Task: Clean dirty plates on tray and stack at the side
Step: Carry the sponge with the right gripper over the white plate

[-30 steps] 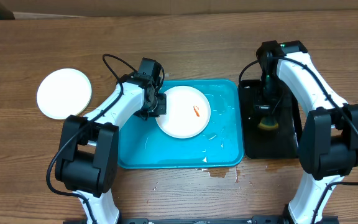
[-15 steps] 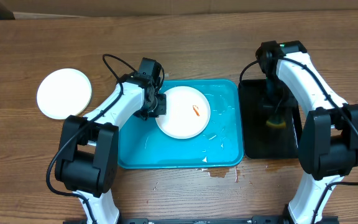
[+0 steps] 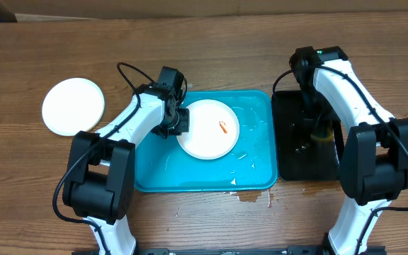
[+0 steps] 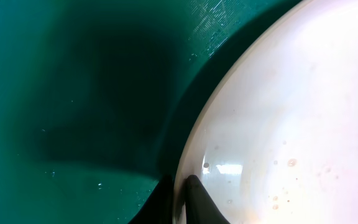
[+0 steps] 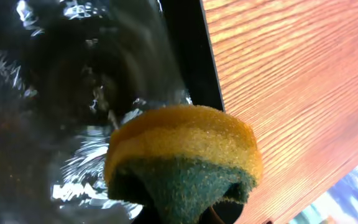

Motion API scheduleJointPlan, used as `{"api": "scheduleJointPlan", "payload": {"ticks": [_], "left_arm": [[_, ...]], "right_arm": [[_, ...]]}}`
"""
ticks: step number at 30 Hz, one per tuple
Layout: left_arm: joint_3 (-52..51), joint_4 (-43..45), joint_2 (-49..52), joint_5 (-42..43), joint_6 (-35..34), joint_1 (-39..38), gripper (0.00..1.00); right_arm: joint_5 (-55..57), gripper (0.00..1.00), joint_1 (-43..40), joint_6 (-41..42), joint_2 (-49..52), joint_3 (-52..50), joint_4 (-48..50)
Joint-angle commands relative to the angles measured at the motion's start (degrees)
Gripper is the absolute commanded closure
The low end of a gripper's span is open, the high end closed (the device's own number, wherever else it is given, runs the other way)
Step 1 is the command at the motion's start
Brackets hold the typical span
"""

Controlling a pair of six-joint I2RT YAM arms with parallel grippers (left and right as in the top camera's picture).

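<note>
Plates: white plate [image 3: 73,106] lay on table [image 3: 204,42], far left, no smear visible; judged done. Left gripper [image 3: 181,120] pinched left rim of smeared plate [image 3: 208,134], which lay in wet blue tray [image 3: 257,166]; wiping and stacking judged left. Right gripper [image 3: 320,133] clenched sponge [image 5: 182,155] over black tray [image 3: 289,156].
</note>
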Motion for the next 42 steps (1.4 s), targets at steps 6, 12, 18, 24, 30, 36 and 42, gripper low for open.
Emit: {"api": "scheduleJointPlan", "payload": {"ticks": [6,12,18,24,30,36,42], "left_arm": [[0.02,0.15,0.63,0.63,0.48,-0.11,0.9],[0.02,0.39,0.63,0.66,0.48,-0.11,0.91],[0.02,0.48,0.63,0.66,0.48,-0.11,0.91],[0.02,0.46,0.63,0.66,0.48,-0.11,0.9],[0.02,0.46,0.63,0.66,0.48,-0.11,0.89],[0.02,0.46,0.63,0.66,0.48,-0.11,0.88],[0.02,0.46,0.63,0.63,0.48,-0.11,0.87]], "right_arm": [[-3.5,0.96,0.28,-1.29,-0.48,1.31,1.29],[-18.71,0.96,1.11,-10.12,-0.81,6.97,1.53],[-25.22,0.96,8.11,-11.26,-0.81,16.33,3.54],[-15.69,0.96,21.38,-12.44,-0.61,16.92,10.84],[1.88,0.96,31.5,-10.25,-0.15,13.33,15.56],[2.54,0.96,33.11,-9.4,2.82,10.69,17.81],[2.51,0.96,32.92,-8.94,6.54,10.01,18.12]]}}
